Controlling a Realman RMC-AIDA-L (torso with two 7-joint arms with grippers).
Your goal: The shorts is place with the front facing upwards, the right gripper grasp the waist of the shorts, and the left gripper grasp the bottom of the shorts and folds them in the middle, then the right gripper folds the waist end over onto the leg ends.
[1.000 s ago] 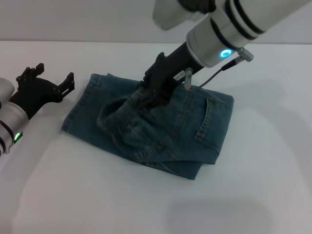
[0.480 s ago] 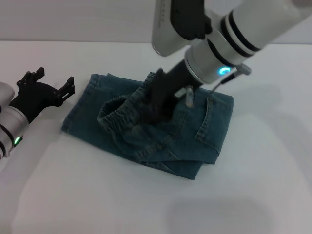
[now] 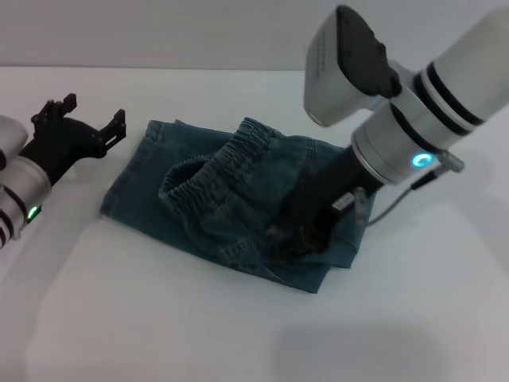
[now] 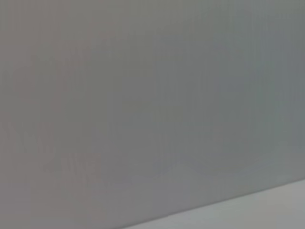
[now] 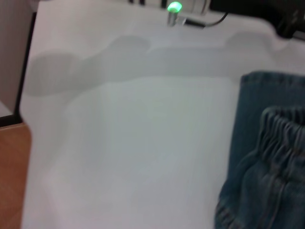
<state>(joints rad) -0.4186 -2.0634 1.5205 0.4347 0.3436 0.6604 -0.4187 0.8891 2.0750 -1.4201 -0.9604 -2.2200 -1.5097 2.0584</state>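
The denim shorts [image 3: 238, 207] lie folded in a heap mid-table in the head view. Their ruffled elastic waist [image 3: 208, 169] rests on top of the legs, bunched in a loop, a little short of the straight left edge [image 3: 126, 171]. My right gripper [image 3: 305, 229] hangs low over the pile's front right part, dark and blurred against the denim. The waist lies apart from it. My left gripper [image 3: 89, 118] stands open and empty above the table, left of the shorts. The right wrist view shows the waist [image 5: 279, 138] and bare table.
White table [image 3: 159, 318] all around the shorts. In the right wrist view the table's edge drops to a wooden floor [image 5: 12, 176], and the left arm's green light [image 5: 174, 7] glows far off. The left wrist view holds a grey wall [image 4: 143, 95] and a strip of white table.
My right gripper has swung from the waist near the pile's middle to its front right part. The waist stayed behind on the legs. The left gripper barely shifted.
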